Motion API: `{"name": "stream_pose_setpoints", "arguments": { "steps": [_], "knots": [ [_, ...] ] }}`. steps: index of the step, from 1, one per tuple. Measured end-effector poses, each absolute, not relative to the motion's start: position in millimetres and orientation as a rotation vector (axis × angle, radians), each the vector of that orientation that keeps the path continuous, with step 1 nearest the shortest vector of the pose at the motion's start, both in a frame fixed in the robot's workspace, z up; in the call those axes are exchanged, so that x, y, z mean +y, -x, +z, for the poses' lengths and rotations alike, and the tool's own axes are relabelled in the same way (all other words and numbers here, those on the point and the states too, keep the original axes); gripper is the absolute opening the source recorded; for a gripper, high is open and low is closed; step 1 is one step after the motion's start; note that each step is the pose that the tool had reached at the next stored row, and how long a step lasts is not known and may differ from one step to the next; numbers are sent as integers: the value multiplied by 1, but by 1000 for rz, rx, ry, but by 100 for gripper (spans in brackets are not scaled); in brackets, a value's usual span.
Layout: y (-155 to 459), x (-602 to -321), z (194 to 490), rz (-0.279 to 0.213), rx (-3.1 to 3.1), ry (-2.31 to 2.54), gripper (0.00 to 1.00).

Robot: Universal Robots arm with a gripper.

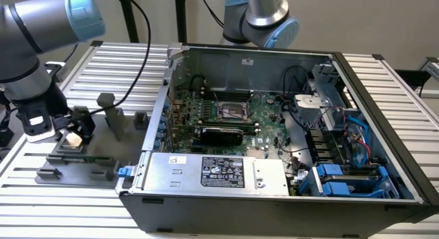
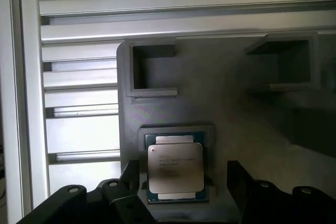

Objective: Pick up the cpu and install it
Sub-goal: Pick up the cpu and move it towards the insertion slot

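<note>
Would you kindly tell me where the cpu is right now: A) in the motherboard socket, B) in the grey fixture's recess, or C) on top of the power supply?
B: the cpu lies flat in the grey fixture, with the open fingers on either side.

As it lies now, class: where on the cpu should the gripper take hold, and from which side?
Probably by two opposite thin edges, coming straight down from above. The cpu lies flat, metal top up, in a shallow recess of the grey fixture, and the open gripper straddles it.
</note>
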State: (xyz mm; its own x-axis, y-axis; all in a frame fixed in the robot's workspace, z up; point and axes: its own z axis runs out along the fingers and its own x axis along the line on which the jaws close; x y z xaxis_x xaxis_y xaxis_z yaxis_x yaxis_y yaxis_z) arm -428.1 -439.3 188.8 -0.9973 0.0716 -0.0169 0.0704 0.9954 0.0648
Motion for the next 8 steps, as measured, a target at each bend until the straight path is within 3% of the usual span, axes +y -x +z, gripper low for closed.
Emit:
{"name": "stream_pose_setpoints", "arguments": {
  "steps": [8],
  "knots": [
    [428,-439,186,115,3140,-113,77]
  ]
}}
